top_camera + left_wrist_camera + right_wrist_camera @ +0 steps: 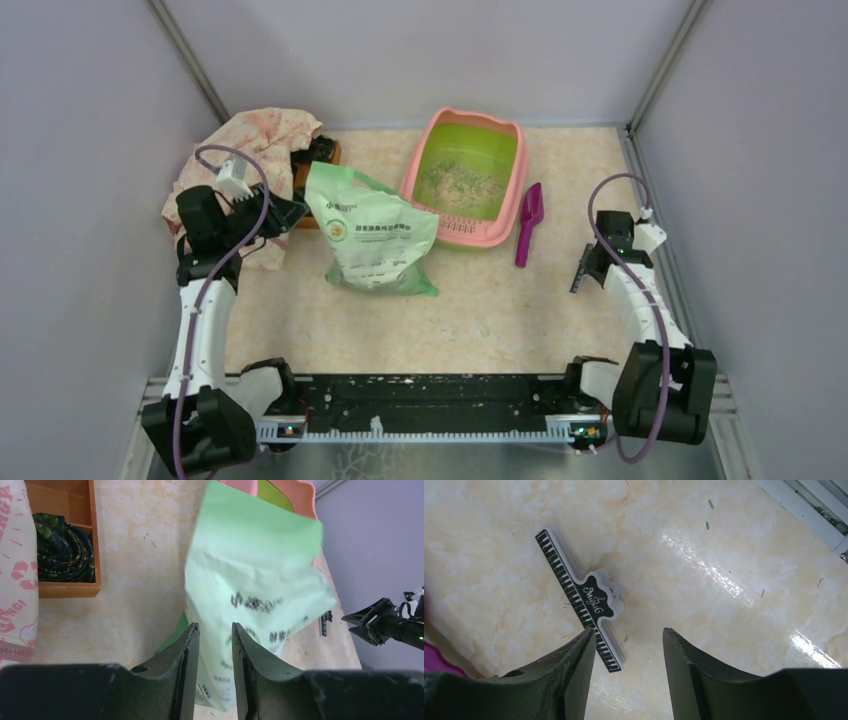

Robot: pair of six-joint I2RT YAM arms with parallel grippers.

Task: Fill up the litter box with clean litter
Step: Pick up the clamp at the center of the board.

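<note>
The litter box (505, 150), pink-rimmed with a lime-green inside, stands at the back centre of the table. A thin scatter of pale clean litter (460, 185) lies on its floor. A light green printed bag (375, 235) stands just left of it. My left gripper (290, 212) is at the bag's upper left edge. In the left wrist view its jaws (215, 626) stand a narrow gap apart, and the bag (250, 575) shows blurred beyond them. My right gripper (628, 630) hangs open over bare table, right of the box.
A black-and-white piano-key clip (584, 597) lies flat just ahead of my right gripper's left finger. A magenta scoop (528, 222) lies right of the box. A wooden crate (65, 540) with a dark coiled thing and a patterned cloth (255, 140) sit at the back left.
</note>
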